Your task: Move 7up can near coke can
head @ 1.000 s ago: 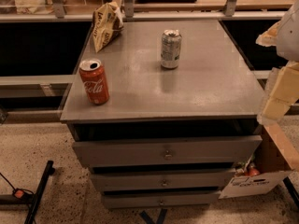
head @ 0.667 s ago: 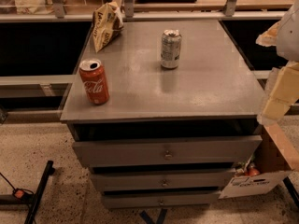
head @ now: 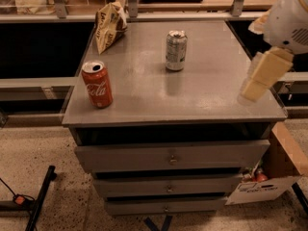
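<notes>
Grey metal desk (head: 202,105), drawers below. 7up can (head: 176,51) upright at 12 o'clock; coke can (head: 97,84) at 8 o'clock, well apart. Tool (head: 251,90) over 3 o'clock edge, nothing visibly held, fully open. Can likely light, slick, dentable: grip mid-body. Chip bag (head: 109,25) at 10 o'clock, off path.
</notes>
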Available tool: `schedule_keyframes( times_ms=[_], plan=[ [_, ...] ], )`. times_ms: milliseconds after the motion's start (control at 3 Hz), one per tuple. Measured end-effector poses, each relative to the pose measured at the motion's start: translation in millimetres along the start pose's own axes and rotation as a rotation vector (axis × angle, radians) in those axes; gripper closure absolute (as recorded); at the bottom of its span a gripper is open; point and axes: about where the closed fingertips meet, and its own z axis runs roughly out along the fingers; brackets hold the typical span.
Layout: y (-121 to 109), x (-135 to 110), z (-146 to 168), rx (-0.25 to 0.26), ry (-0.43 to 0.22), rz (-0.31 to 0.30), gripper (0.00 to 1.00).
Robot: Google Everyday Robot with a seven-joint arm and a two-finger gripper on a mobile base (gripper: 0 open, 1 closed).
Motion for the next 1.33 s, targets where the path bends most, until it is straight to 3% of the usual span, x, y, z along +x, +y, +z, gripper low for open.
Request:
schedule_keyframes(
  times_ms=[333,667,1000,1333],
  plan=[
    [-33.9,-41.9,29.4,0.055,-0.118,0.061,0.00],
    [-43.0,-49.3,30.1,0.087,-0.143,0.071,0.00],
    [-43.0,-49.4,30.1,0.087,-0.143,0.071,0.00],
    [-58.7,-62.9,39.8,0.111,-0.212,0.101,0.00]
  ],
)
